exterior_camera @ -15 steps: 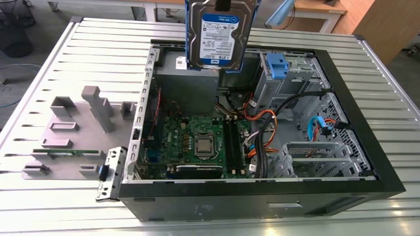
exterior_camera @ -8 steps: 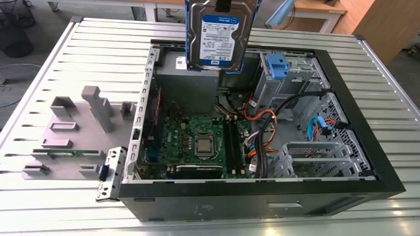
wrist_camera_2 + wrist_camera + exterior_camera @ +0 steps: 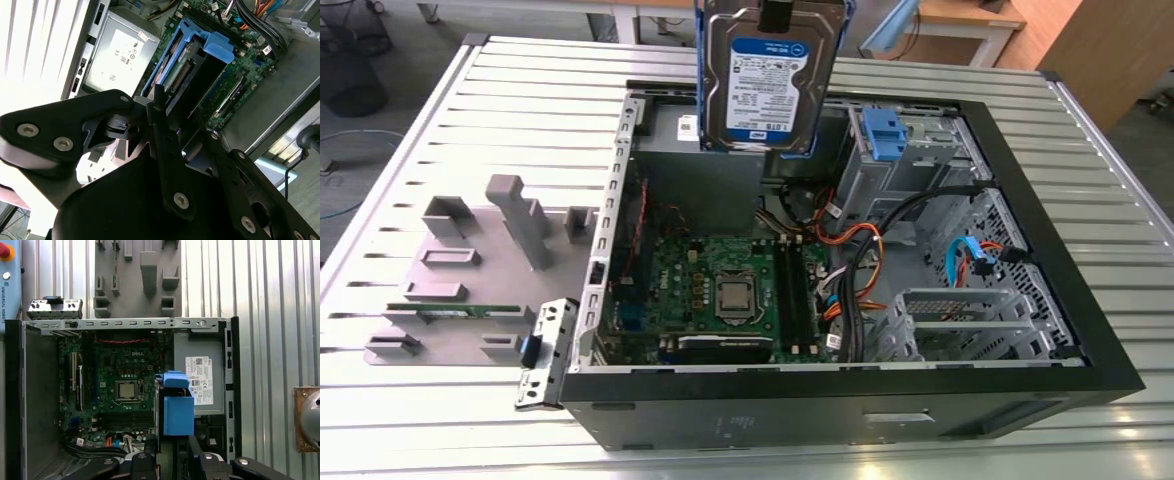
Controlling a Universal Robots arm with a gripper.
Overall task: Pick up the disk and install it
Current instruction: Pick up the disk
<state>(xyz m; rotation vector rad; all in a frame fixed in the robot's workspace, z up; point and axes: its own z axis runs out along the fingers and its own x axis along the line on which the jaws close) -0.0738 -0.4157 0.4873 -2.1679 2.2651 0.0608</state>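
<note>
Carrying step, as I read it: pick-up is done, install is not yet done.

Slatted table [image 3: 1107, 210] carries the open computer case [image 3: 854, 425], lying on its side with its inside facing up. A gray holder plate [image 3: 467, 270] sits on the table on the exterior view's left, just beside the case.

Inside the case are a gray metal box [image 3: 197, 345] in one corner, the green main board [image 3: 720, 290] in the middle, and a metal drive cage [image 3: 914, 165] with a blue latch next to the box. Cables run loose between board and cage.

The disk [image 3: 767, 75] hangs upright above the case, label toward the exterior camera, blue rails down both long edges. It is lifted clear and touches nothing but the gripper. In the first wrist view, which looks down, it sits edge-on [image 3: 178, 412] over the seam between main board and gray box.

The gripper [image 3: 778, 12] is clamped on the disk's upper end. In the second wrist view its black fingers [image 3: 162, 125] press on either flat face.

Judgement: seating the disk calls for squaring the rails with a bay opening and keeping clear of the cables. I cannot tell which bay is meant. A tilted entry could jam the rails.
</note>
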